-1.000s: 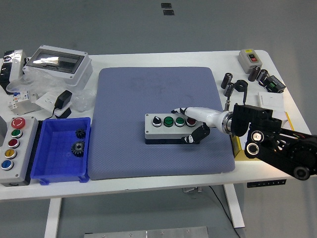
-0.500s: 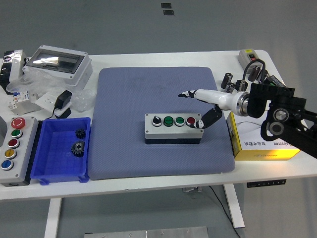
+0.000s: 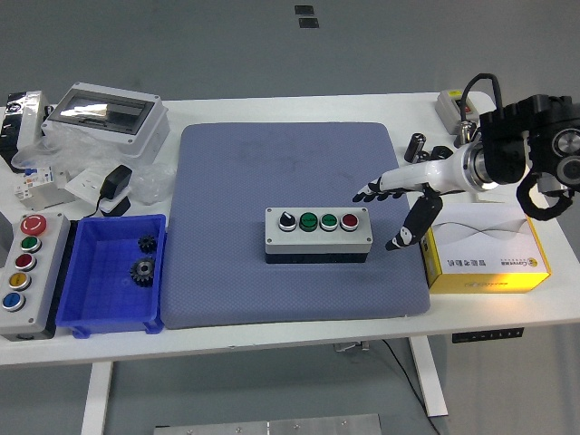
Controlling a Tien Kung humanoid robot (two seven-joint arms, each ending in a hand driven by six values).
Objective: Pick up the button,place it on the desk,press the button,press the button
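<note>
Now the right robot hand (image 3: 399,204) hangs above the blue mat (image 3: 294,222), fingers spread wide and holding nothing, just right of the button box (image 3: 317,232) and clear of it. The box sits flat near the mat's middle on the white bench (image 3: 272,335), a yellow carton (image 3: 485,245) beside the mat.
</note>
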